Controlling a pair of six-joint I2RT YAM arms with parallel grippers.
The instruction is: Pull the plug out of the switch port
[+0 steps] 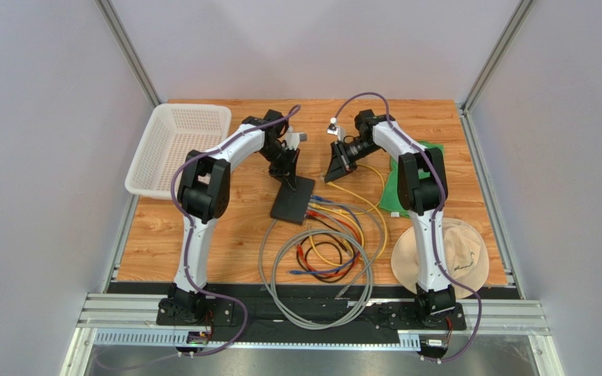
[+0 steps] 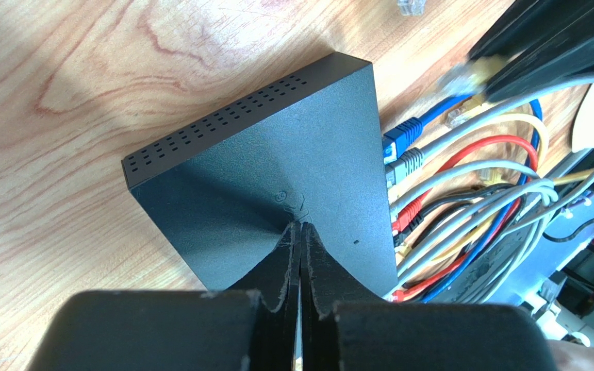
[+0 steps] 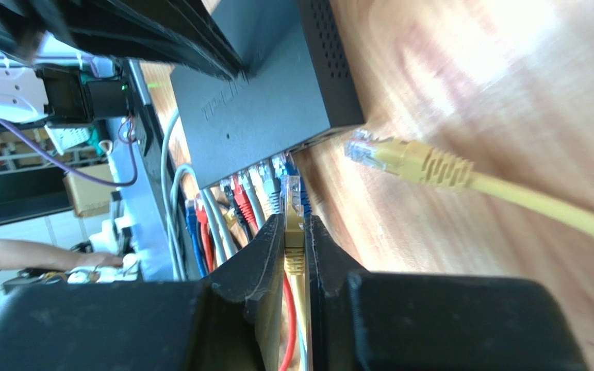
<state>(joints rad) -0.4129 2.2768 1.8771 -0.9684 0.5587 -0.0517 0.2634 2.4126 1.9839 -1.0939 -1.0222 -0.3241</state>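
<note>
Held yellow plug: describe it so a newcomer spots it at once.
On the wooden table, find the black switch with coloured cables along one edge. Just off that edge, the right gripper is shut on the yellow plug. Unlike it, the second yellow plug nearby lies loose on the wood.

The switch (image 3: pixel 265 116) reads TP-LINK (faintly).

White arms (image 1: pixel 194 251), purple cables (image 1: pixel 367 95), black grippers (image 2: pixel 302 226)
</note>
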